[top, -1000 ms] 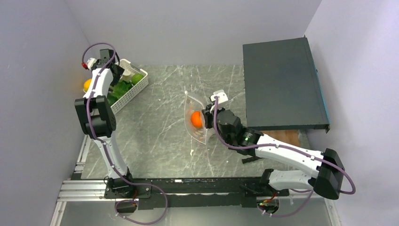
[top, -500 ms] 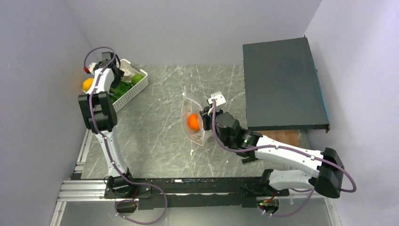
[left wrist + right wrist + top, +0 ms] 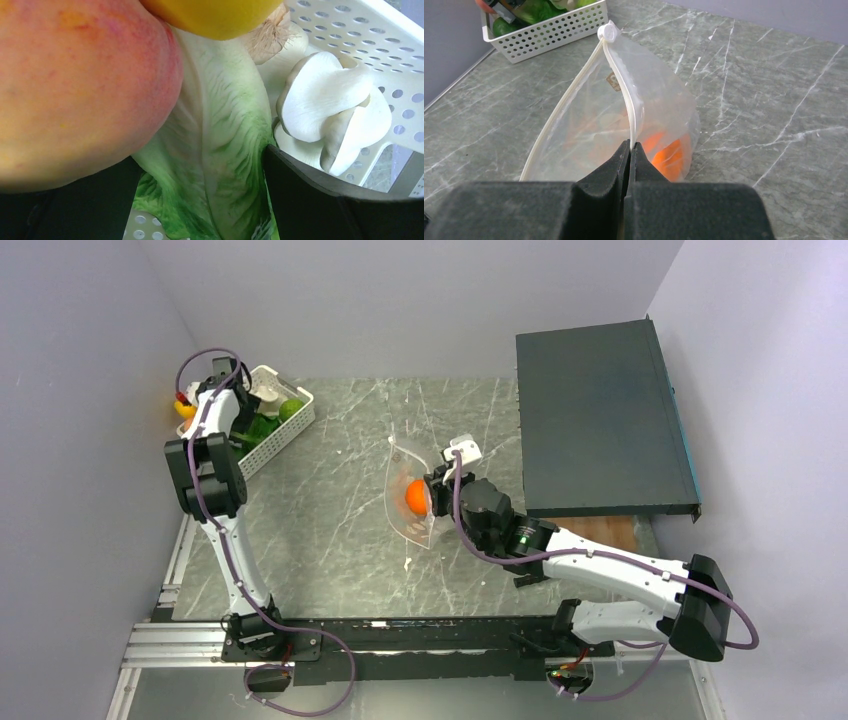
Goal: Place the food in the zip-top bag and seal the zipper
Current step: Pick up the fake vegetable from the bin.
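No text, label, brand, number or sign can be read in any view. The zip-top bag (image 3: 664, 115) carries one small brownish printed mark (image 3: 613, 80) on its clear wall. The mark sits beside the zipper (image 3: 636, 107), in the upper middle of the right wrist view. Its characters are too small and blurred to make out.

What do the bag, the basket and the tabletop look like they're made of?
The zip-top bag: thin clear plastic film, glossy, creased, the orange piece showing through; stiffer whitish rim. The basket: white moulded plastic, matte, punched holes. The tabletop: grey stone look with white veins, perhaps a marble-print laminate.
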`<state>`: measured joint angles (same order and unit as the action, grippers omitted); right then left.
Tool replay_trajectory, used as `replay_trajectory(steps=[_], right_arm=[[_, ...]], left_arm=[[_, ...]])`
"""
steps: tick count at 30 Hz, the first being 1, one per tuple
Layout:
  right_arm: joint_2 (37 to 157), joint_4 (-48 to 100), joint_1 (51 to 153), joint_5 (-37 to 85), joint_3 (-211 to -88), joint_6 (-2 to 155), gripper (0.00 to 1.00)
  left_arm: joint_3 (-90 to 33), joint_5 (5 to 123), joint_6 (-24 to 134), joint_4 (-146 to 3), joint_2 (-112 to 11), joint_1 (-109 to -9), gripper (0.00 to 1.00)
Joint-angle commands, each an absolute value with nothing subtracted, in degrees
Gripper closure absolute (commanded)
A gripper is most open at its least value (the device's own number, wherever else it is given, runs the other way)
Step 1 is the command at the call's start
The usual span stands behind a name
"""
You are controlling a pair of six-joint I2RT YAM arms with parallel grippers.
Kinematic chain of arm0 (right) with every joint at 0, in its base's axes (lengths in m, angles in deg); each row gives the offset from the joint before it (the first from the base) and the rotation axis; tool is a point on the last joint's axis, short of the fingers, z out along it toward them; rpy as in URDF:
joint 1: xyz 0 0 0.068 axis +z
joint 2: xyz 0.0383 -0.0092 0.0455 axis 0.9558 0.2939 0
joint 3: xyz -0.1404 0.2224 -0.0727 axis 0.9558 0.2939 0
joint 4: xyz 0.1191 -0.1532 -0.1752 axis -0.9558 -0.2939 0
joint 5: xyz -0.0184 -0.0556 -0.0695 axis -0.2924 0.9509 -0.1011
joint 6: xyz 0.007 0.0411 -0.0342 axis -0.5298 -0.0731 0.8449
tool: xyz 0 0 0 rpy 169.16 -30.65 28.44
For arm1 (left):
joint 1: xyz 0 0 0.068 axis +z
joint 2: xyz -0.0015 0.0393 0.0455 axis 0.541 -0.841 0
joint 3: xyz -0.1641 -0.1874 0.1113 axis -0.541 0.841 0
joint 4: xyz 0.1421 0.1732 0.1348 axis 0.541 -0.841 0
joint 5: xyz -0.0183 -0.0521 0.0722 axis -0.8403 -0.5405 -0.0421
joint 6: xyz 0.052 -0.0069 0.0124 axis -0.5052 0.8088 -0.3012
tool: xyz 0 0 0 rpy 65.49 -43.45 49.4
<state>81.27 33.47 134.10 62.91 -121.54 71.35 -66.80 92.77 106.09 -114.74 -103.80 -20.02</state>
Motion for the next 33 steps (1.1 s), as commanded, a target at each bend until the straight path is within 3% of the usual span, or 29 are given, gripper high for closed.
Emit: replay_trajectory(steps=[1,4,8,14,19,33], right_arm=[[79.8,36.8,134.6,64.0,-121.6,72.2,1.00],[79.9,36.8,134.6,64.2,-121.7,72.2,1.00],[80.2,36.8,134.6,64.2,-121.7,72.1,1.00],[80.2,36.7,134.6,64.0,-121.8,72.0,1.00],[80.0,36.6,134.6,63.6,-121.8,71.8,1.00],[79.2,36.3,134.6,62.8,-121.8,71.3,1.00]], left_arm=[[-65.5,93.5,106.2,-113.3,-104.2,-18.8,0.08],[-65.1,93.1,104.7,-111.4,-104.4,-18.7,0.19],[-62.6,91.4,104.0,-108.4,-102.5,-18.8,0.44],[-60.1,89.8,103.5,-105.6,-97.9,-18.9,0.63],[-60.1,86.5,103.6,-105.5,-95.9,-19.3,0.69],[-58.1,83.2,105.0,-105.1,-90.4,-21.7,0.70]])
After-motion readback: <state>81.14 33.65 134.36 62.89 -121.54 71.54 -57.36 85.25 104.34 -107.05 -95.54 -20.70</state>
